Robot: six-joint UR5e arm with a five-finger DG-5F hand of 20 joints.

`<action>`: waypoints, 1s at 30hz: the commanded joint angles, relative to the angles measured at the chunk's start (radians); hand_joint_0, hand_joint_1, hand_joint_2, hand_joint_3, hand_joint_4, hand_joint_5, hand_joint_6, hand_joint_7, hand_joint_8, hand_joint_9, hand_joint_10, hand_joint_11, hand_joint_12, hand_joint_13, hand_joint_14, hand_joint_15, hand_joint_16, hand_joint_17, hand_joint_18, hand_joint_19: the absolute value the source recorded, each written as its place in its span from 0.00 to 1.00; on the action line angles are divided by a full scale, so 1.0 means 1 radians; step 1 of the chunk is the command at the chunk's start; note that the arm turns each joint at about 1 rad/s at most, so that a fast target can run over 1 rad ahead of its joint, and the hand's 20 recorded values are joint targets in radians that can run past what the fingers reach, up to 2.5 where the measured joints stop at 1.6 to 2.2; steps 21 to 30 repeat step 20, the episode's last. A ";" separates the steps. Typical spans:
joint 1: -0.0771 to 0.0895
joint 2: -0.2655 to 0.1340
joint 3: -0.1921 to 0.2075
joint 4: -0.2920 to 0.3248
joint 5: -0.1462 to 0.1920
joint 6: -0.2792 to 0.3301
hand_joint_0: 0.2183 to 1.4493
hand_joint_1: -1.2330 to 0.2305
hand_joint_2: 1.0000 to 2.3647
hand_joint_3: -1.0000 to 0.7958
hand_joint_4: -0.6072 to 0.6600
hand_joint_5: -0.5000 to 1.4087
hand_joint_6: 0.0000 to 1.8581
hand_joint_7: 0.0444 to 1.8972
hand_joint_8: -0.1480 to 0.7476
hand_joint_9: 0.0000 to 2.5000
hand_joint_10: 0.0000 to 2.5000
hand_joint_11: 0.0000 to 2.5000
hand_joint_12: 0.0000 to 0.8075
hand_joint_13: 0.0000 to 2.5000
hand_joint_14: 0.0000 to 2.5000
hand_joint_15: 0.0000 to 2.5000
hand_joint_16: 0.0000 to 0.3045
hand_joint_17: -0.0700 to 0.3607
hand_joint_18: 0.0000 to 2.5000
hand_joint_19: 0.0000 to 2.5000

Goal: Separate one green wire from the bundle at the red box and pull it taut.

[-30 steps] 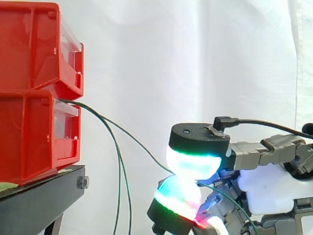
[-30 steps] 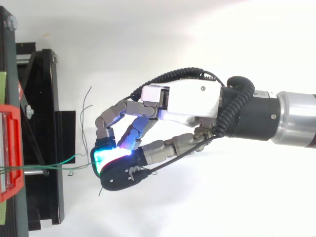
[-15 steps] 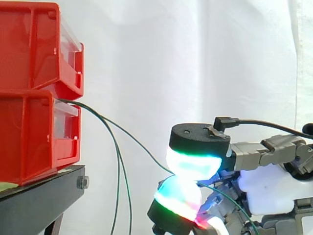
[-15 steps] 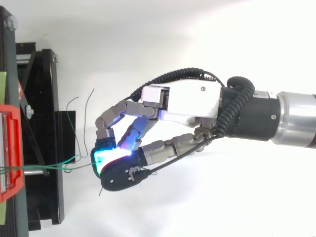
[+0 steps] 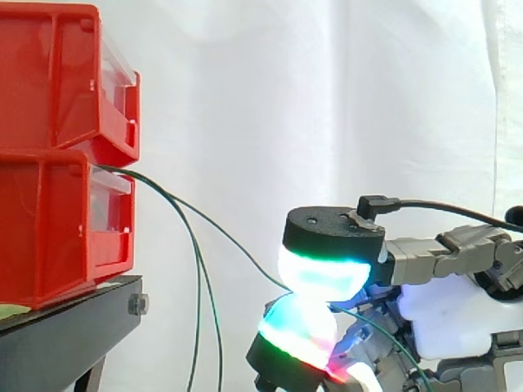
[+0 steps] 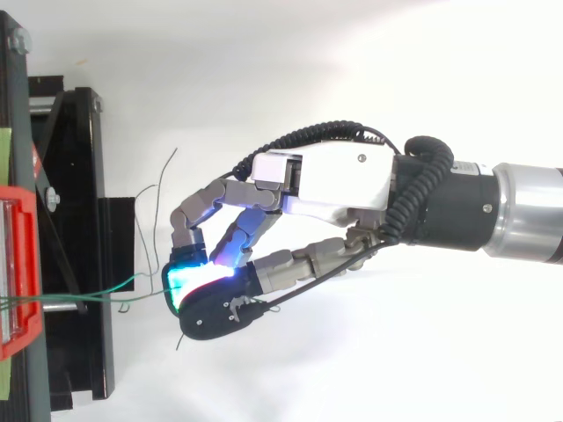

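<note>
A thin green wire (image 5: pixel 221 235) runs from the lower red box (image 5: pixel 57 224) down and right to my hand (image 5: pixel 445 306), where it is pinched between two glowing fingertips (image 5: pixel 319 278). It bows in a visible curve over that span. In the top view the same wire (image 6: pixel 106 296) leaves the red box (image 6: pixel 19 272) at the left edge and ends at the glowing pads of my hand (image 6: pixel 339 185). Two other green wires (image 5: pixel 200 318) droop loosely from the box toward the floor. Their free ends (image 6: pixel 158 193) curl above the fingers in the top view.
A second red box (image 5: pixel 61 82) is stacked on the lower one. Both rest on a black stand (image 5: pixel 73 327) at the left. A white curtain hangs behind. The arm (image 6: pixel 493 211) enters from the right.
My hand has stayed in place with the wire pinched. The loose wire ends have swayed slightly in the top view.
</note>
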 commanded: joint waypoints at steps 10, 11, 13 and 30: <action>-0.001 0.000 0.000 0.001 0.000 0.000 0.34 0.36 0.02 0.51 0.52 0.17 0.47 0.66 0.52 0.43 0.01 0.33 0.41 0.36 0.01 0.18 0.14 0.39 0.28 0.17; 0.000 0.000 0.000 0.002 0.000 0.000 0.34 0.36 0.02 0.51 0.52 0.17 0.47 0.66 0.52 0.43 0.01 0.33 0.41 0.36 0.01 0.18 0.14 0.39 0.28 0.17; 0.000 0.000 0.001 -0.001 0.000 0.000 0.34 0.36 0.02 0.51 0.52 0.17 0.47 0.66 0.53 0.43 0.01 0.33 0.41 0.36 0.01 0.18 0.14 0.39 0.28 0.17; 0.000 0.000 0.000 -0.001 0.000 0.000 0.34 0.36 0.02 0.51 0.52 0.17 0.47 0.67 0.53 0.43 0.01 0.33 0.41 0.36 0.01 0.18 0.14 0.39 0.28 0.17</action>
